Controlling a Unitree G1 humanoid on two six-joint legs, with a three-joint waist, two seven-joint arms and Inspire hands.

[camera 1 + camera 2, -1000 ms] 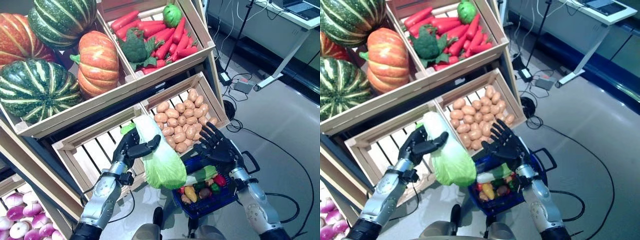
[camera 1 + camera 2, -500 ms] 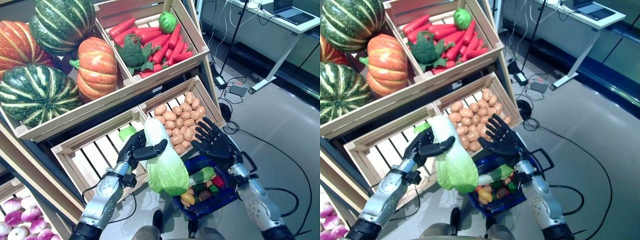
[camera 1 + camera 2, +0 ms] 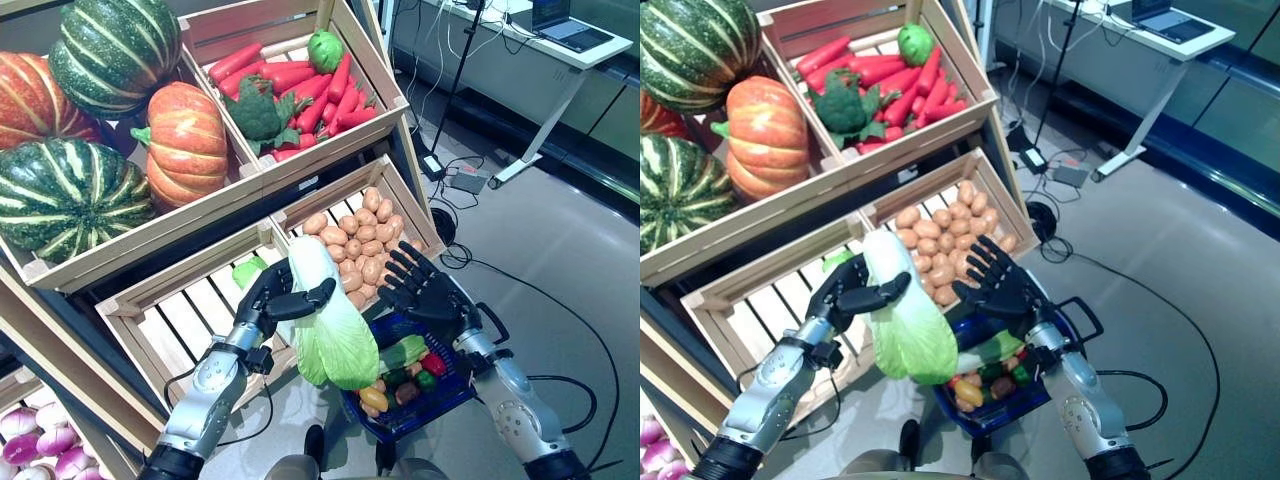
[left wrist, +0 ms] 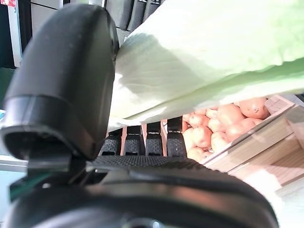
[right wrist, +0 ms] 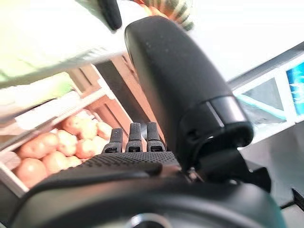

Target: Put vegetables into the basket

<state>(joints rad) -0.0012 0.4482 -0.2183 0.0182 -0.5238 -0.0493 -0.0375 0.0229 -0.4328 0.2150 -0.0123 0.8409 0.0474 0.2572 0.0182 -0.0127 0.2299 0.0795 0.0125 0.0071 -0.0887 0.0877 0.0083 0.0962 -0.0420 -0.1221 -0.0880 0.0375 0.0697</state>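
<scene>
Above the slatted wooden crate (image 3: 190, 310), your left hand (image 3: 268, 300) has its fingers and thumb curled round a long cabbage (image 3: 325, 320), pale and smooth at the stalk end, crinkled green at the leafy end, which hangs tilted just over the near rim of the blue basket (image 3: 395, 415). Your right hand (image 3: 425, 292) is spread flat with straight fingers above the basket, holding nothing. Small glossy vegetables lie inside the basket. Behind it, rounded tan potatoes (image 3: 355, 235) fill the neighbouring crate.
</scene>
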